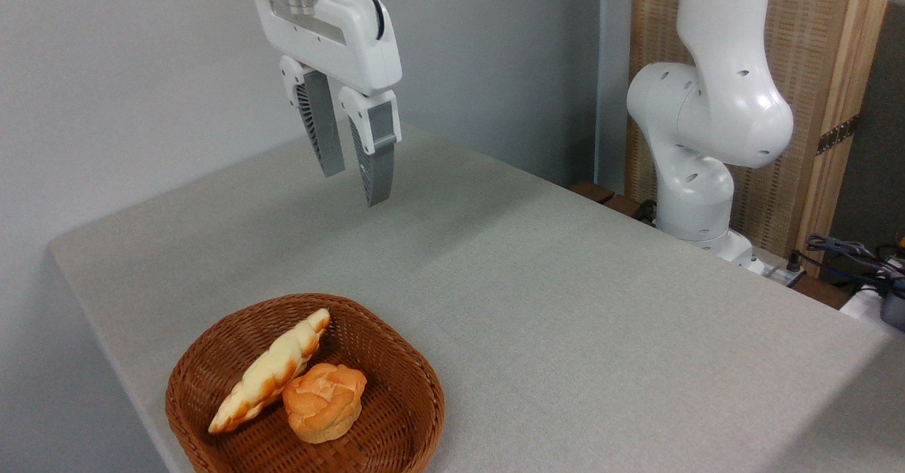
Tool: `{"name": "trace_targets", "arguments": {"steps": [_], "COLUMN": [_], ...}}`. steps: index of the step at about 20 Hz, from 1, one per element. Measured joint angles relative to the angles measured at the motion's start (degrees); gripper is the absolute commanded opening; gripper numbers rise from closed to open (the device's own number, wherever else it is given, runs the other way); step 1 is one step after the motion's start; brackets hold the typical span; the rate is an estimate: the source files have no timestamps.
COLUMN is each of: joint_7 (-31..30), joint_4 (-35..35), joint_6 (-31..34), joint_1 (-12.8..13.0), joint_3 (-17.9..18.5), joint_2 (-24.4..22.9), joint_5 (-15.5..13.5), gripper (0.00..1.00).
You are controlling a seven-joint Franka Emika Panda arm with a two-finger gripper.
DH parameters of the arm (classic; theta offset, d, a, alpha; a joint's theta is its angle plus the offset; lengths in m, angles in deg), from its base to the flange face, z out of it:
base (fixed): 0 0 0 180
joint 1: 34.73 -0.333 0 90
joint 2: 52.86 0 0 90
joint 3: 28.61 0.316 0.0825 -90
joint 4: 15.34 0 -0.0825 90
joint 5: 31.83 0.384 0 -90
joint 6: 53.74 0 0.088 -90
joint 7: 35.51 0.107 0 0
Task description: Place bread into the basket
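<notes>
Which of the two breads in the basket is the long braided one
The pale golden braided loaf, lying diagonally on the left side of the basket; the round orange-brown bun beside it is knotted.

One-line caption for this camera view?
Braided loaf and round bun lie in the wicker basket; open pincer hangs empty above the table.

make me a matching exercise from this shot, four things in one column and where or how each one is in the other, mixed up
Things:
1. braided loaf
2. round bun
3. pincer
4. basket

States:
A. open, holding nothing, up above the table
B. on the table near the front edge, holding two breads
C. lying slantwise in the basket, left of the other bread
D. sitting in the basket, orange-brown, touching the long bread

Pairs: 1-C, 2-D, 3-A, 4-B
</notes>
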Motion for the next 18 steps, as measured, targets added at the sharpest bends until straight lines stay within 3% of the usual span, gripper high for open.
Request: {"name": "trace_targets", "arguments": {"steps": [18], "joint_7": [0.0], "joint_4": [-0.1], "joint_6": [-0.1], "joint_1": [-0.8], "joint_3": [1.0], "joint_2": [-0.3], "joint_5": [0.0], "gripper": [1.0]}}
